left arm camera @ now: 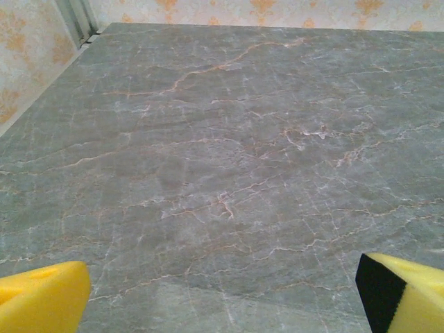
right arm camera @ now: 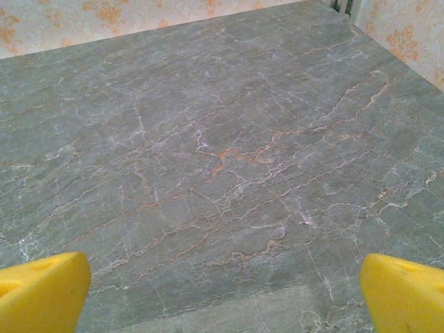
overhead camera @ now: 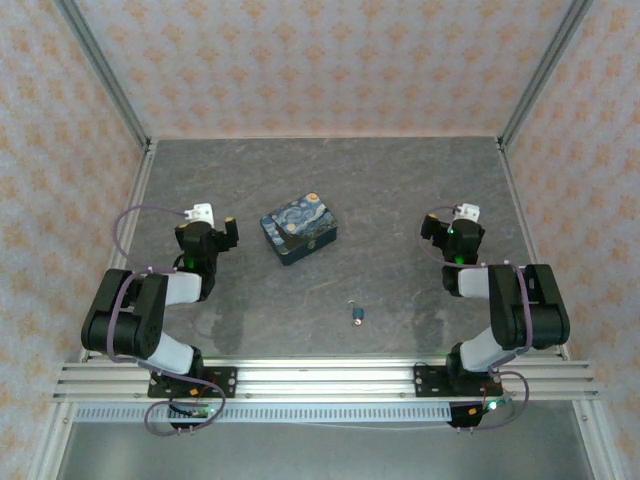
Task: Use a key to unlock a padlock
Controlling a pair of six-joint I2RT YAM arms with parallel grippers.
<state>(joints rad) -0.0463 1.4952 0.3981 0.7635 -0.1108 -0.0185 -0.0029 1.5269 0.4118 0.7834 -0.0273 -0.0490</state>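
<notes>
The padlock (overhead camera: 357,316), a tiny dark body with a thin silvery loop, lies on the grey marbled table (overhead camera: 400,190) near the front, between the two arms. The key is out of view. My left gripper (overhead camera: 212,230) sits at the left, well away from the padlock, pointing at the far wall. In the left wrist view this gripper (left arm camera: 222,295) is open, its yellow pads (left arm camera: 41,298) wide apart over bare table. My right gripper (overhead camera: 450,228) sits at the right, also far from the padlock. Seen from its wrist, the right gripper (right arm camera: 225,295) is open, with nothing between its yellow pads (right arm camera: 406,295).
A blue-and-yellow swirly-painted rectangular tin (overhead camera: 298,229) stands closed at mid-table, behind the padlock and to its left. Papered walls with metal posts (overhead camera: 105,75) close in the table on three sides. A slotted aluminium rail (overhead camera: 320,380) runs along the front edge.
</notes>
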